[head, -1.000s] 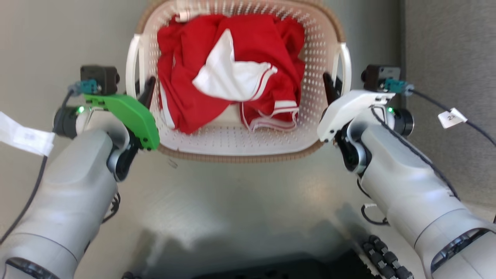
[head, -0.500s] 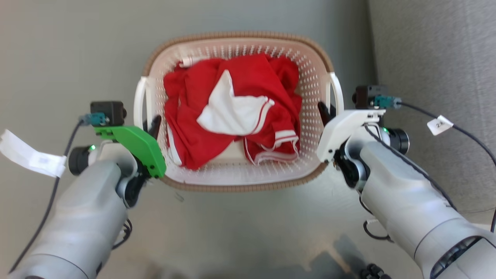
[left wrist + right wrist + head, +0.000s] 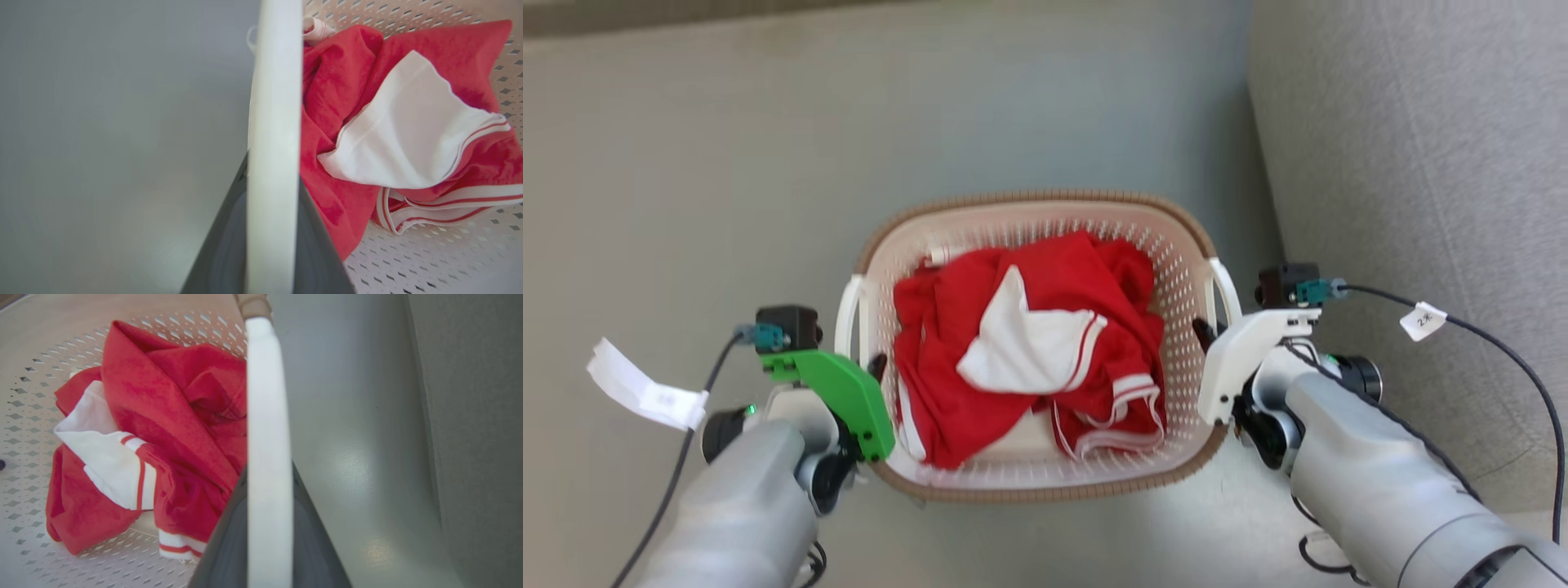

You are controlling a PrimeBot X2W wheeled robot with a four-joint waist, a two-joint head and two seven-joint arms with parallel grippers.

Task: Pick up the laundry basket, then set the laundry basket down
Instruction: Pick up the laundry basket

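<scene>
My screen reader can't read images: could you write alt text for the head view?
The left gripper and right gripper hold a cream perforated laundry basket by its white side handles, one on each side. Crumpled red and white clothing lies inside it, with grey floor around.

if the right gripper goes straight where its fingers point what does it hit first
Likely the brown rim of the laundry basket, where the white handle it straddles joins; depth unclear.

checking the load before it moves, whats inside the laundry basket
A crumpled red garment with a white panel and striped trim lies inside the laundry basket, whose perforated bottom shows bare at the near end. Whatever is beneath the garment is covered.
</scene>
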